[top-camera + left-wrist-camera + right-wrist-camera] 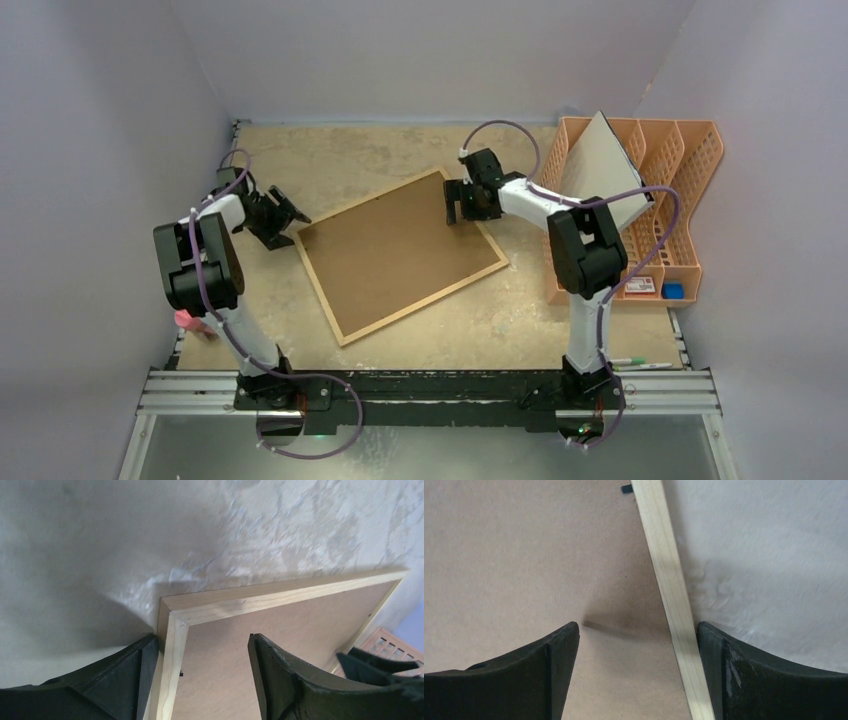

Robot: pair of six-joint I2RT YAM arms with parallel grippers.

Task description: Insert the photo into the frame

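Brown frame [400, 255] face-down, front hidden, left fingers [142, 672] maybe touching edge

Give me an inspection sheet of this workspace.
Surface: mottled beige tabletop.
Job's things: thin light-wood rectangular frame lies back up, brown fibreboard showing; photo not seen.
Clutter: orange plastic file rack holding a grey-white board, right; pens, near right edge; pink object by left arm.
End effectors: left end effector open across frame's left corner; right end effector open across its far right edge.
Cables: purple cables loop along both arms.
Surroundings: plain grey walls.
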